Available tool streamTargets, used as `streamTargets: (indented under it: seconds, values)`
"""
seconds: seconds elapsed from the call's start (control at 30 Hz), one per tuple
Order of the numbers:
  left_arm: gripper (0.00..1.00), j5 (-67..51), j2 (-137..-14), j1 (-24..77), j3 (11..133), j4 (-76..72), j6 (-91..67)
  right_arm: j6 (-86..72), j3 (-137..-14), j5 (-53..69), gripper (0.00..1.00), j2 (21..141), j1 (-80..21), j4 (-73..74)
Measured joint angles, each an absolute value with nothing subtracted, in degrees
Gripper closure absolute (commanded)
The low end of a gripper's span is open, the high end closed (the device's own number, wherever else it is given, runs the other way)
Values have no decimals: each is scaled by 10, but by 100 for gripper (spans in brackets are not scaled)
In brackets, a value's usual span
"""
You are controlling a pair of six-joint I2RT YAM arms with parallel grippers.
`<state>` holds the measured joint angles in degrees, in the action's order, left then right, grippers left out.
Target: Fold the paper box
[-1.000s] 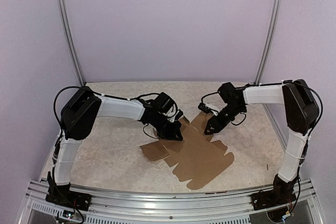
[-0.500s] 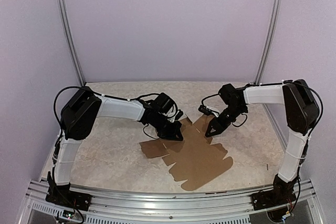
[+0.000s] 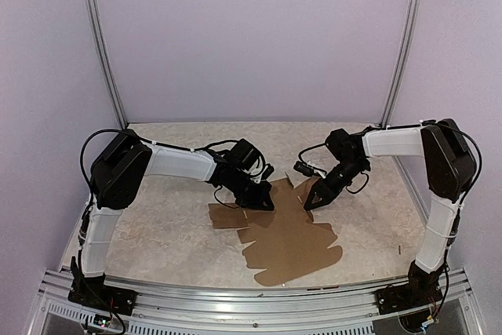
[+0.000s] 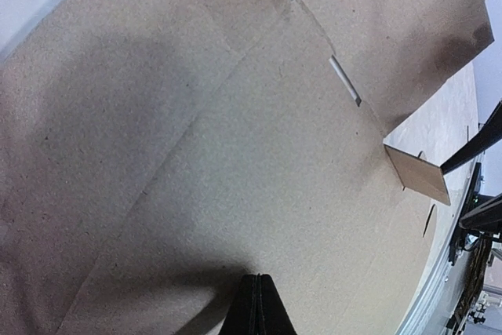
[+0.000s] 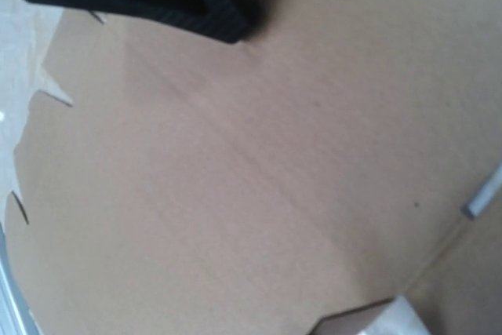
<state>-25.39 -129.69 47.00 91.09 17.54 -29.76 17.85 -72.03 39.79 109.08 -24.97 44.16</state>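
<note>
Pressing my left gripper [image 3: 265,204], fingers together, onto the paper box [image 3: 290,242], a flat unfolded sheet mid-table [image 3: 169,233]; my right gripper [image 3: 311,199] is at its right edge, grip impossible to tell.

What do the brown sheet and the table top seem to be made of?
Paper box: thin matte brown cardboard, by its speckled fibres and pressed creases. Table top: beige, marbled pattern; stone or printed laminate, I cannot tell which.

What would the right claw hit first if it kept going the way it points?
Probably the cardboard sheet: the right claw angles down toward its far part, tips right at it. Whether they already touch, I cannot tell.
</note>
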Motion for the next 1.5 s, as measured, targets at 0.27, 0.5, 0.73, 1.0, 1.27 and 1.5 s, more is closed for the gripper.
streamTargets:
  seconds: [0.27, 0.5, 0.73, 1.0, 1.27, 1.5]
  values:
    - [98, -255, -1297, 470, 910, 172, -298, 180, -716, 402, 87, 1106, -251, 428]
    - [98, -255, -1294, 470, 902, 163, -298, 180, -715, 416, 86, 1122, -253, 415]
    - [98, -255, -1293, 470, 898, 157, -298, 186, -715, 435, 81, 1141, -256, 411]
    - [98, -256, -1293, 470, 896, 154, -297, 195, -715, 425, 89, 1144, -257, 409]
    - [98, -256, -1293, 470, 895, 153, -297, 197, -705, 373, 94, 1143, -270, 385]
    - [99, -257, -1293, 470, 895, 152, -297, 215, -679, 292, 96, 1110, -305, 352]
